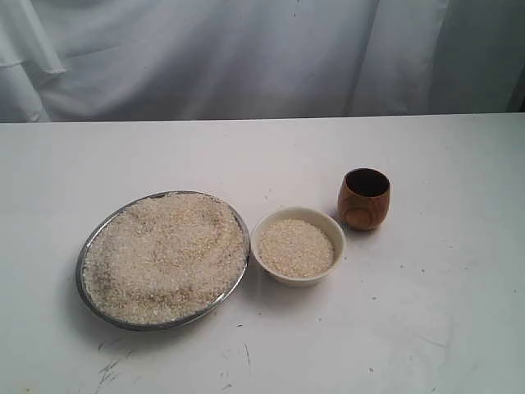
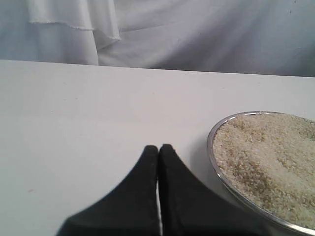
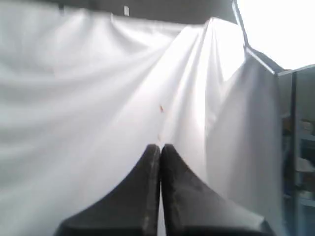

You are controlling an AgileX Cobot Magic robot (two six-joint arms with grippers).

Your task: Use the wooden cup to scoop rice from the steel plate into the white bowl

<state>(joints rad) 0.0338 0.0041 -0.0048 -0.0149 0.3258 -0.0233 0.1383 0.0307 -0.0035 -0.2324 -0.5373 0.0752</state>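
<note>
Table (image 1: 426, 328): white top, dark scuffs, spreading ahead of left fingers (image 2: 138, 201). Curtain (image 1: 246, 57): white cloth, hanging in folds, behind table and beyond right fingers (image 3: 133, 201). Glare (image 3: 280, 29): bright patch past curtain's edge. Shelves (image 3: 301, 147): dim, blurred, beside curtain.

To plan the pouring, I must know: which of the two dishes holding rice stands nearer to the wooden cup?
The small white bowl, beside the wooden cup; the wide steel plate lies beyond the bowl.
</note>
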